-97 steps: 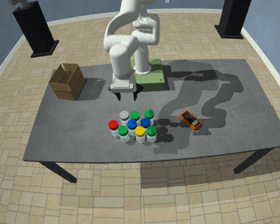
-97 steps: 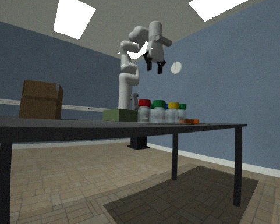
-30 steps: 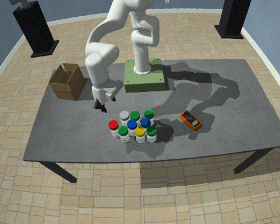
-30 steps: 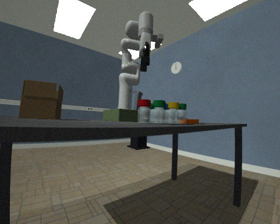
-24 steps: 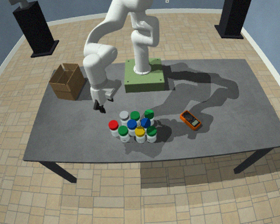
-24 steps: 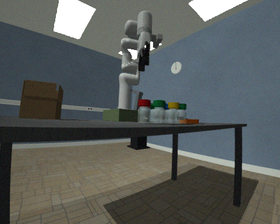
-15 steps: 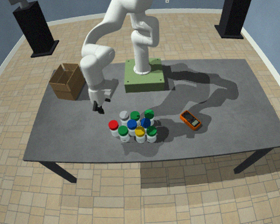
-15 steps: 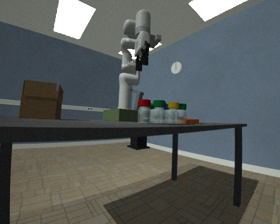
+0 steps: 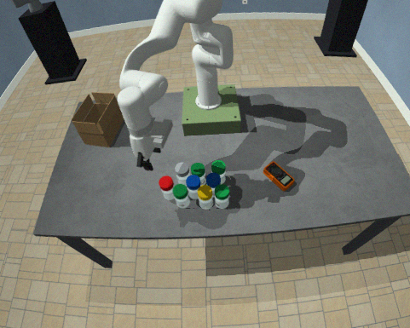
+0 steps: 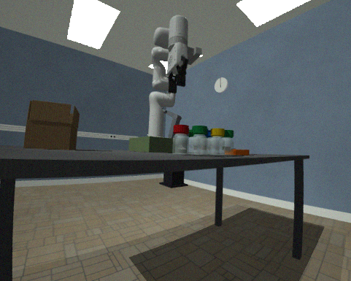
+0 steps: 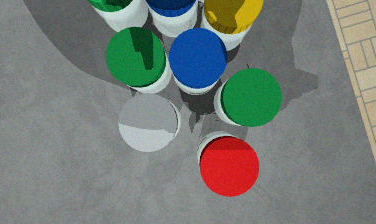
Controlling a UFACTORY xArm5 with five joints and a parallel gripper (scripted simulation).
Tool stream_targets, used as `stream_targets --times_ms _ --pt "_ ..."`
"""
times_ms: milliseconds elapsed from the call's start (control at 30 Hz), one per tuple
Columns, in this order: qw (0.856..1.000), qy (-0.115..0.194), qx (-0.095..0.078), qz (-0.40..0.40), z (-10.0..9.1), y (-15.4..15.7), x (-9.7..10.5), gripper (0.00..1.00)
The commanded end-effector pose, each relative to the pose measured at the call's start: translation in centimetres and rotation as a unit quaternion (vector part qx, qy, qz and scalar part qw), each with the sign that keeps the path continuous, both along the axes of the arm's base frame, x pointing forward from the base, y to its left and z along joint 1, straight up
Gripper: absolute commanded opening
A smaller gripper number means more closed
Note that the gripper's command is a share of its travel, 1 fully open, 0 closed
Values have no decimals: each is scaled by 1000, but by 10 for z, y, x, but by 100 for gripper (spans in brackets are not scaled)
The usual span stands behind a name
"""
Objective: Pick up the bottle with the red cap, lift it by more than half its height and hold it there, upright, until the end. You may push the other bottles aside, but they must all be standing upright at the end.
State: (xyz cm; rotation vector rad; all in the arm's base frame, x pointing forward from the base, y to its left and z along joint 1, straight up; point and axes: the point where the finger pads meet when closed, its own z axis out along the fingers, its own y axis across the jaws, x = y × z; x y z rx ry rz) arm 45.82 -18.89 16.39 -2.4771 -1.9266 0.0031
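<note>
The hand (image 10: 176, 76) hangs wide and empty high above the table (image 9: 92, 207); the red-capped bottle (image 9: 166, 187) stands at the cluster's edge, probably reachable.

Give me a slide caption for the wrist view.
Looking down on upright bottles: red-capped bottle at the cluster's edge, beside green-capped and grey-capped ones.

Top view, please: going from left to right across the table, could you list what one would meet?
Cardboard box → gripper, open, above the table → red-capped bottle at the left edge of the bottle cluster → yellow-capped bottle → orange device.
</note>
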Motion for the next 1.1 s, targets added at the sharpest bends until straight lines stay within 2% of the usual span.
stream_targets --times_ms 0,67,333,633,1067 --pt "1000 -2 -2 1 -29 -2 4 79" --pt "1000 -2 -3 2 -41 -2 5 79" --pt "1000 0 0 2 -44 -1 2 79" --pt "1000 -1 -2 6 -100 -1 2 79" --pt "1000 0 -1 6 -99 -1 1 79"
